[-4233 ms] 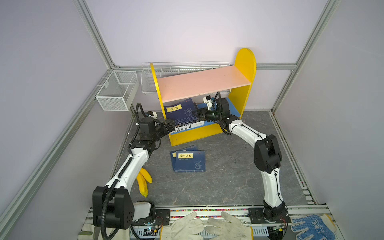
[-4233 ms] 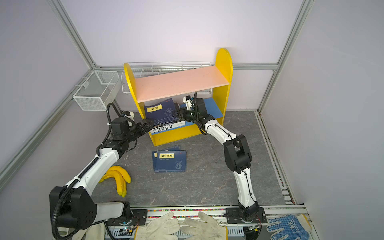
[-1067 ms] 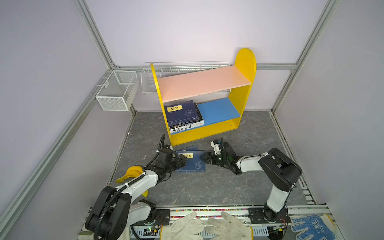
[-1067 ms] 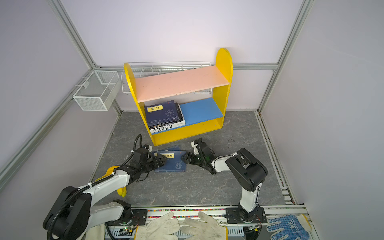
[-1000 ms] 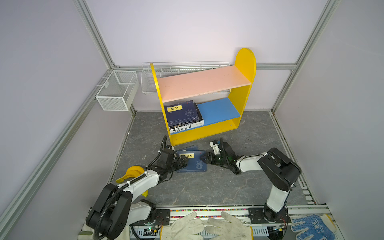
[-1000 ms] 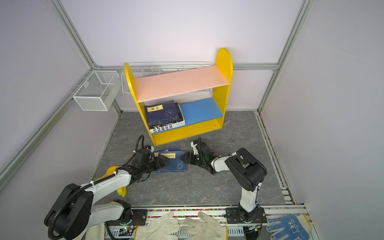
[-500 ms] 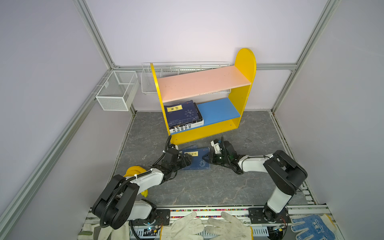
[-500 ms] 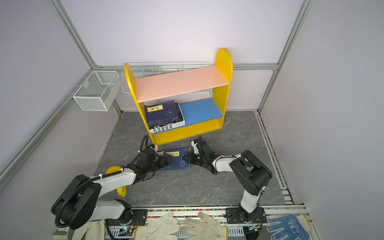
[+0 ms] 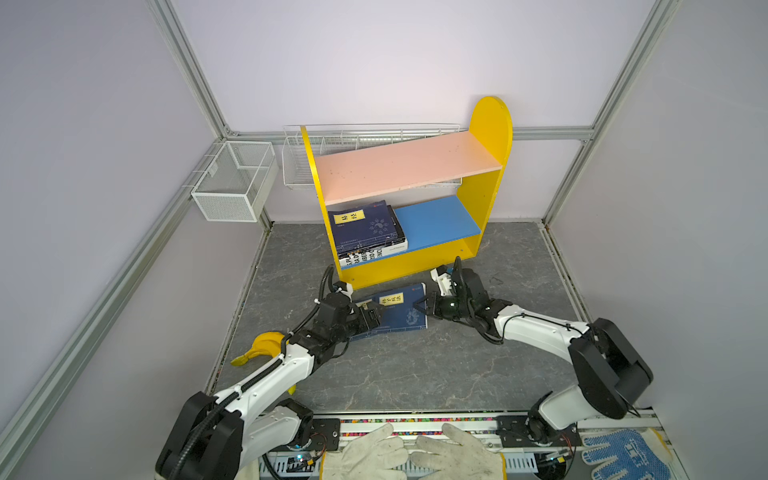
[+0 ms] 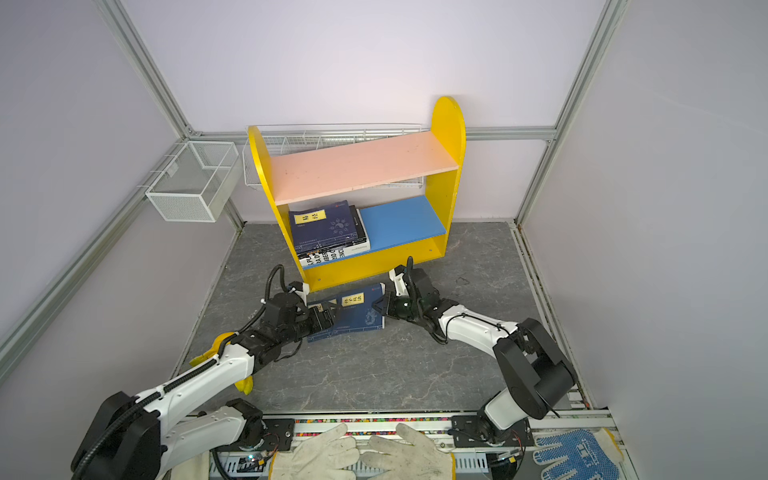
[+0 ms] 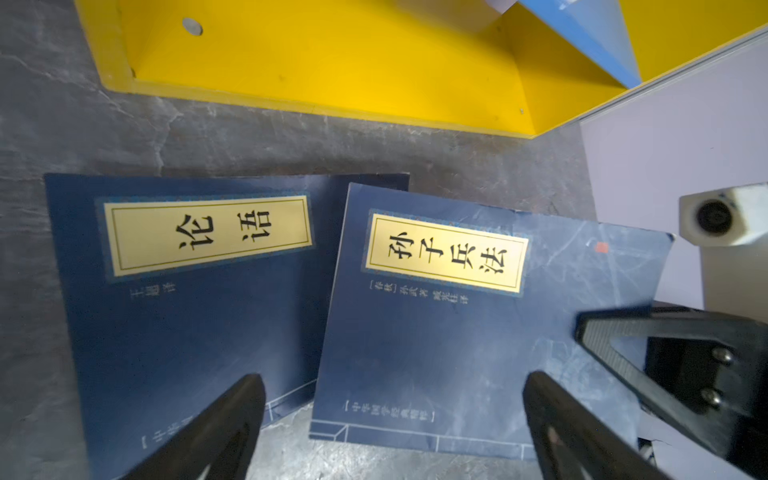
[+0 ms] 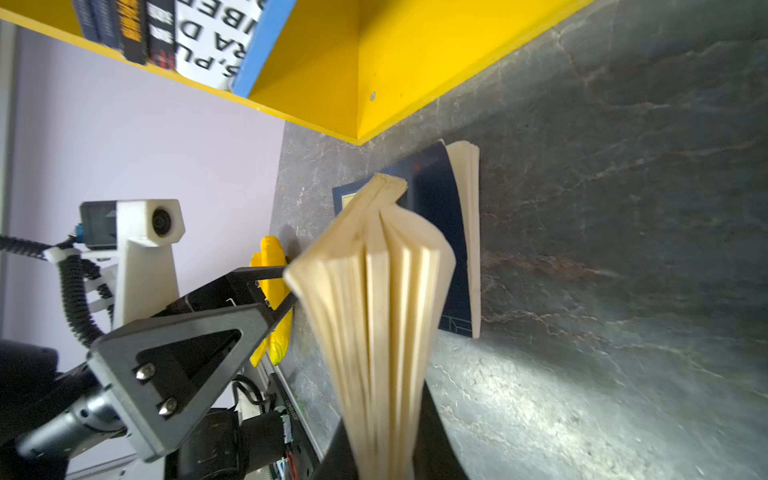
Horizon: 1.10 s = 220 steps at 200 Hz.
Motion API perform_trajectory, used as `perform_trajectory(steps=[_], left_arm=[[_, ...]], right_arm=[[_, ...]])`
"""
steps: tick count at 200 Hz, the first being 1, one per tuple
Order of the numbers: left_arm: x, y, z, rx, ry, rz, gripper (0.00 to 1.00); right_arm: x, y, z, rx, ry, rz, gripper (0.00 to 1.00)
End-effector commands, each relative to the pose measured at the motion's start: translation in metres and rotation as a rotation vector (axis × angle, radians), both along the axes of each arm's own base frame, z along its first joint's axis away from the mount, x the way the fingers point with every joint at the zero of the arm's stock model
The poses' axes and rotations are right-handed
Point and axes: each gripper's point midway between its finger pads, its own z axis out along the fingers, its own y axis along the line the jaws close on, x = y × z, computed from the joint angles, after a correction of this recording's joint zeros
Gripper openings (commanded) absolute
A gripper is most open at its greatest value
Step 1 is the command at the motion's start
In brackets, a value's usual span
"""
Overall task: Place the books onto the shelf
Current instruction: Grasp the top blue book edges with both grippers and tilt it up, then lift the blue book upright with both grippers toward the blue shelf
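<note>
Grey floor (image 11: pixel 249 141): right fingers (image 11: pixel 673 322) clamp upper book (image 11: pixel 436 353); left fingers (image 11: pixel 232 424) splayed, half-covering lower book (image 11: pixel 187 332).

Right claw (image 9: pixel 426 309) now tight on book (image 9: pixel 401 318)

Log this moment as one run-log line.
upper navy book: pages in shut right gripper | lower navy book: flat on floor | left gripper: open over both | shelf: book stack inside
</note>
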Motion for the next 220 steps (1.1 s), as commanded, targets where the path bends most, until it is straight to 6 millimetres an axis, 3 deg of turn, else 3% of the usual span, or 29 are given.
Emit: perform_trajectory(steps=[1, 8, 12, 29, 72, 113, 155, 190, 220], left_arm=[[-0.015, -0.007, 0.012, -0.074, 0.009, -0.112, 0.98], [-0.018, -0.01, 0.017, -0.107, 0.003, -0.135, 0.99], [-0.019, -0.01, 0.019, -0.12, 0.001, -0.145, 0.99], [-0.021, -0.014, 0.026, -0.16, -0.009, -0.18, 0.99], [-0.019, -0.041, 0.062, -0.331, -0.078, -0.322, 0.93], [-0.021, -0.057, 0.126, -0.484, -0.221, -0.447, 0.79], [-0.035, -0.055, 0.157, -0.515, -0.291, -0.492, 0.59], [-0.043, -0.045, 0.182, -0.533, -0.352, -0.452, 0.35], [-0.042, -0.041, 0.196, -0.525, -0.368, -0.419, 0.07]], right_arm=[[-0.001, 0.001, 0.058, 0.12, -0.083, 0.08, 0.1], [-0.004, -0.002, 0.064, 0.136, -0.082, 0.099, 0.1], [-0.001, -0.001, 0.081, 0.16, -0.111, 0.11, 0.1], [-0.006, -0.005, 0.106, 0.208, -0.14, 0.171, 0.1], [-0.026, -0.004, 0.153, 0.297, -0.216, 0.334, 0.1], [-0.029, -0.01, 0.171, 0.316, -0.27, 0.381, 0.1], [-0.013, -0.022, 0.176, 0.32, -0.277, 0.363, 0.1], [-0.004, -0.03, 0.167, 0.271, -0.317, 0.339, 0.11], [0.002, -0.027, 0.178, 0.308, -0.355, 0.342, 0.15]])
